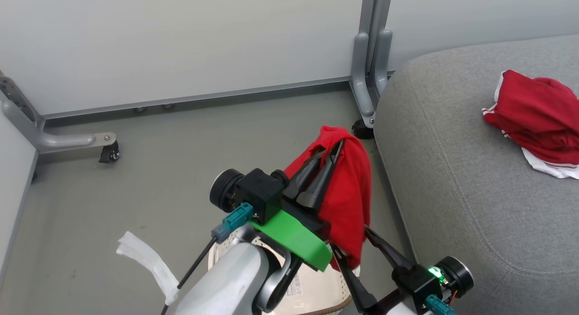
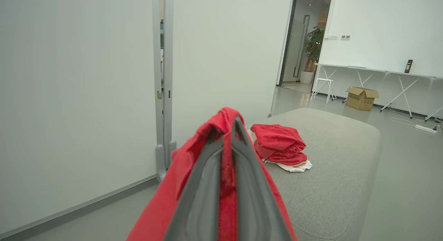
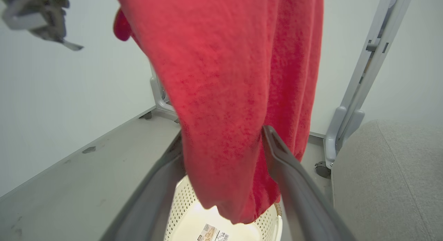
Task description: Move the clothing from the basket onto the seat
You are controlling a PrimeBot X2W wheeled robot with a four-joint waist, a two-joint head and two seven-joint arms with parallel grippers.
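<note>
My left gripper [image 1: 332, 147] is shut on a red garment [image 1: 348, 197], held up in the air; the cloth drapes over its fingers [image 2: 242, 171] and hangs down. The hem dangles above the cream perforated basket [image 3: 185, 213], whose paper label [image 3: 211, 233] shows inside. My right gripper [image 1: 350, 239] is above the basket's right edge and open, its fingers [image 3: 294, 185] on either side of the hanging garment [image 3: 225, 95]. A second red garment with white trim [image 1: 538, 120] lies crumpled on the grey seat [image 1: 470, 197], to the right of the basket.
Grey partition panels stand behind, with a metal post and castor foot [image 1: 367, 93] close to the seat's corner and another castor [image 1: 108, 153] at left. A white strip [image 1: 144, 260] is on my left arm's cable. Beyond the seat [image 2: 339, 154] are a cardboard box [image 2: 360, 98] and tables.
</note>
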